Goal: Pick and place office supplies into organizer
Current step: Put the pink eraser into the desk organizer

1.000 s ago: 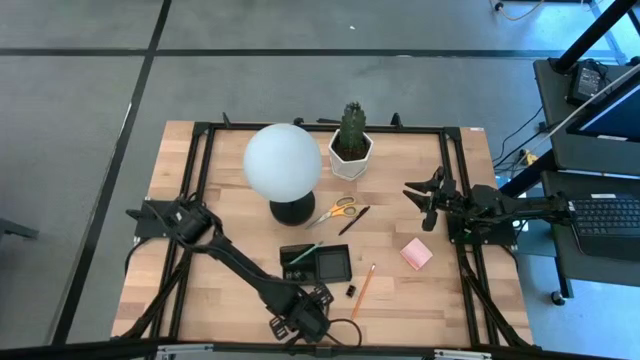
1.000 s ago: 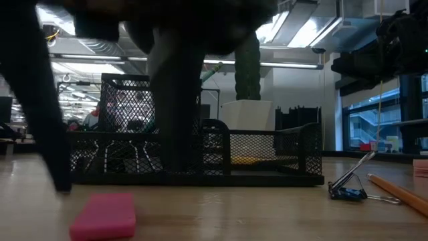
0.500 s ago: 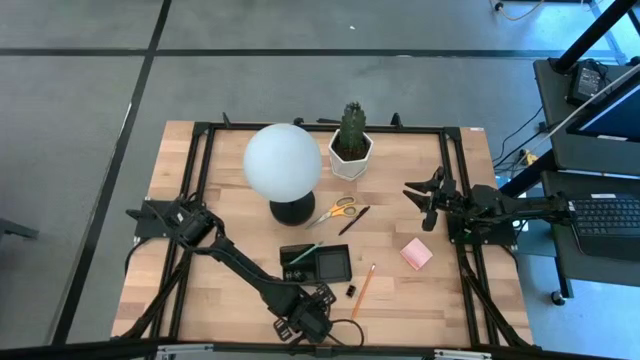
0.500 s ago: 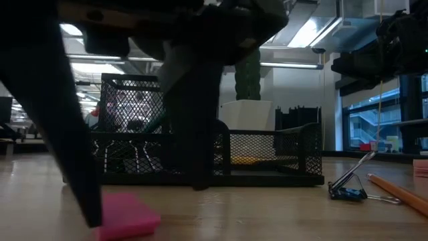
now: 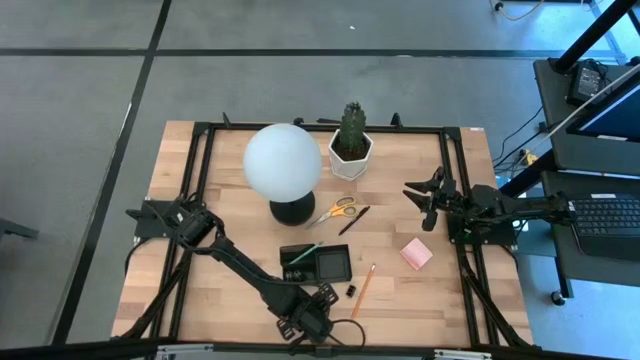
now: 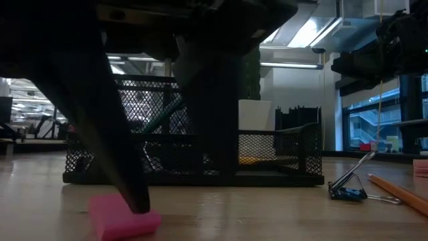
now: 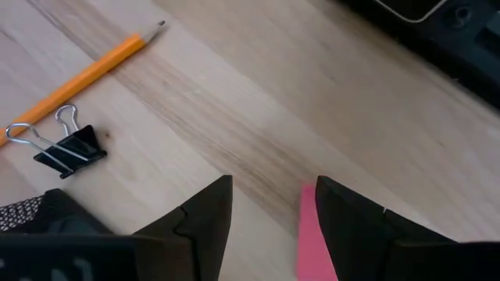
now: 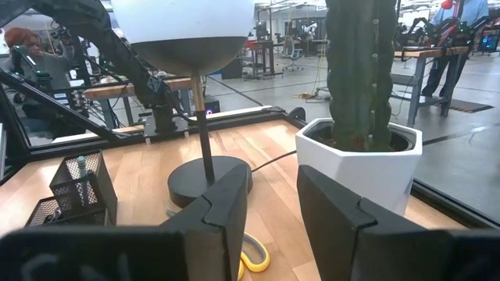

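Observation:
The pink eraser (image 6: 126,223) lies flat on the table near its near edge; the high view hides it under my left arm. My left gripper (image 7: 269,211) is open and low over it, pointing down, with the eraser (image 7: 308,238) inside the gap beside one finger. Behind stands the black mesh organizer (image 6: 267,157), (image 5: 318,263), with a green pencil leaning in it. My right gripper (image 5: 424,206) waits open above the table's right side, facing the cactus pot. My left gripper comes from above, pointing down. One finger (image 6: 137,201) stands on or against the eraser's top edge (image 6: 144,215), and in the wrist view the eraser's side (image 7: 306,226) lies along that finger's inner face. The other finger is apart from the eraser, which rests flat on the table.
A black binder clip (image 7: 66,148), (image 6: 348,189) and an orange pencil (image 7: 86,74), (image 5: 364,288) lie right of the organizer. Scissors (image 5: 335,210), a black pen (image 5: 354,220) and a pink sticky pad (image 5: 416,254) lie farther off. The globe lamp (image 5: 283,165) and cactus (image 5: 351,140) stand at the far side.
My left gripper has shifted toward the table's right, until one finger met the eraser. The eraser has slid a little toward the right on the table. The right arm has kept still.

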